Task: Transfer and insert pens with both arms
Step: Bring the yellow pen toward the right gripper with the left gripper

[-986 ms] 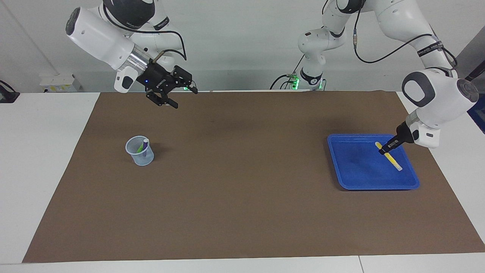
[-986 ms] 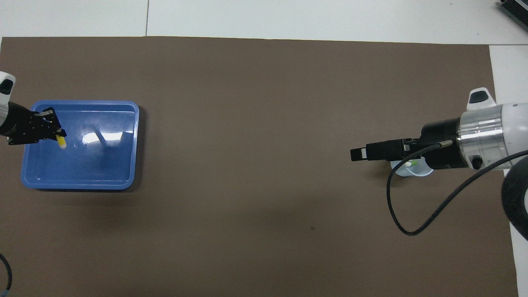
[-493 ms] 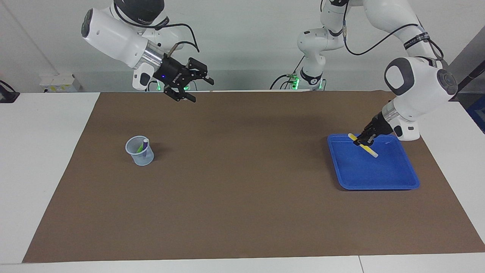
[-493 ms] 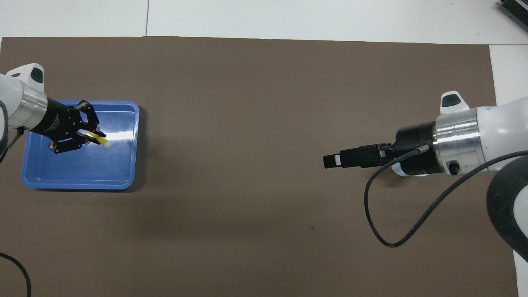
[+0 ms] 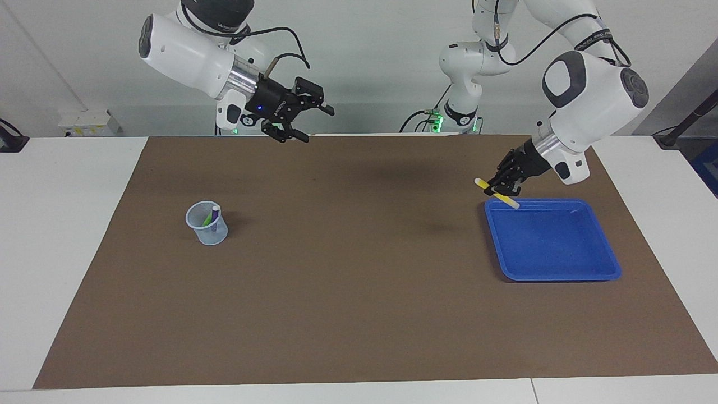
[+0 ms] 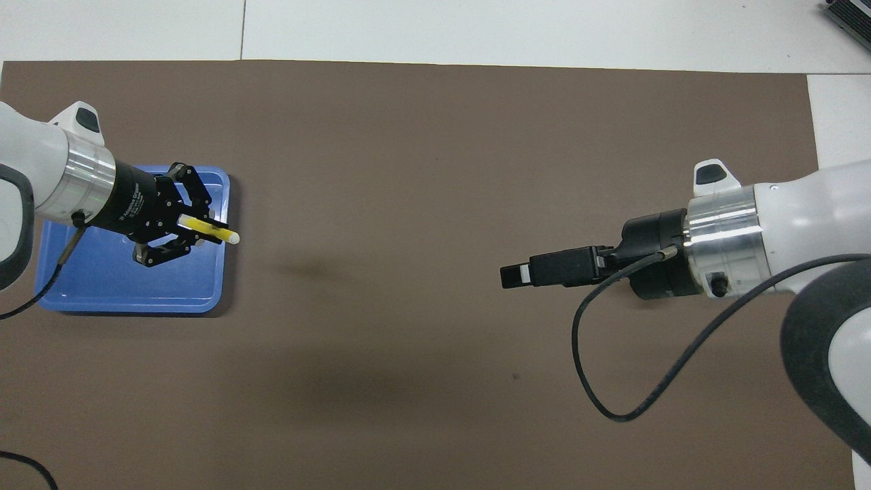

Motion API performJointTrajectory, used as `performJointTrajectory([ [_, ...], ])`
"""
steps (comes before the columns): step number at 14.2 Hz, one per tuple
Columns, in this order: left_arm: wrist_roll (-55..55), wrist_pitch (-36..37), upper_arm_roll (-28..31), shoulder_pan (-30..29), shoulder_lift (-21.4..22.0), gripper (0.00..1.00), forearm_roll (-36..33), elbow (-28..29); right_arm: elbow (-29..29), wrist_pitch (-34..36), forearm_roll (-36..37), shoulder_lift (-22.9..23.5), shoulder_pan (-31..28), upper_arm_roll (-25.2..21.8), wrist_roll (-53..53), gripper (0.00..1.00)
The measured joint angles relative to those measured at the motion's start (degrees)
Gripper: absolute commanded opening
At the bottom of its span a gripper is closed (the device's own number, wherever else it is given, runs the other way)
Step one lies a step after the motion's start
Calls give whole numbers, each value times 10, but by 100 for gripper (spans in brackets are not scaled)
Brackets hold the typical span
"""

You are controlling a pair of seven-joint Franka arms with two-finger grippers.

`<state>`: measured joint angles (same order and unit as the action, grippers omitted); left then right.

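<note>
Item 1, yellow pen [image 5: 497,193]: you now have it off the blue tray [image 5: 552,264] and in the air over the tray's edge toward the middle of the table. A second ago it lay in the tray with the fingers already closed on it; half a second ago it was lifted but over the tray's inside. Pale cap end points out from the fingers.

Item 2, left gripper [image 5: 501,188]: clamped on the yellow pen, near its middle, fingertips drawn together around the barrel. The arm has swung up and inward since the earlier frame.

Item 3, right gripper [image 5: 314,120]: jaws spread wide, holding nothing. It hangs over the brown mat [image 5: 359,314] right of the table's middle. Compared with a second ago it has risen and travelled from above the cup toward the table's middle, pointing at the left arm.

Item 4, clear cup [image 5: 207,223]: stands on the mat toward the right arm's end. Purple pen [image 5: 215,214] and green pen [image 5: 207,220] already stand in it, unchanged.

Item 5, blue tray: now holds no pens.

Reading for you: pickup of the last pen looks done; both arms are converging, so a handover in mid-table is likely the step in hand, then insertion into the cup.
</note>
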<state>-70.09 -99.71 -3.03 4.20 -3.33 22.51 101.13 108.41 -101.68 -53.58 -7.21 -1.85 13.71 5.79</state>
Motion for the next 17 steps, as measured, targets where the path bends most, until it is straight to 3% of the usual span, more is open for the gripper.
performJointTrajectory([
  [4, -154, -13, -1, 60, 32, 0, 24, 0, 0, -20, -24, 0, 0, 15, -7, 100],
  [9, -332, -104, -2, 146, 35, 0, 34, 1, 0, -54, -35, 2, 0, 47, -16, 95],
  [11, -370, -118, -2, 172, 35, 0, 34, 1, 1, -62, -35, 3, 9, 51, -20, 88],
  [17, -427, -121, -2, 239, 44, 0, 34, 1, 2, -98, -35, 23, 32, 52, -31, 87],
])
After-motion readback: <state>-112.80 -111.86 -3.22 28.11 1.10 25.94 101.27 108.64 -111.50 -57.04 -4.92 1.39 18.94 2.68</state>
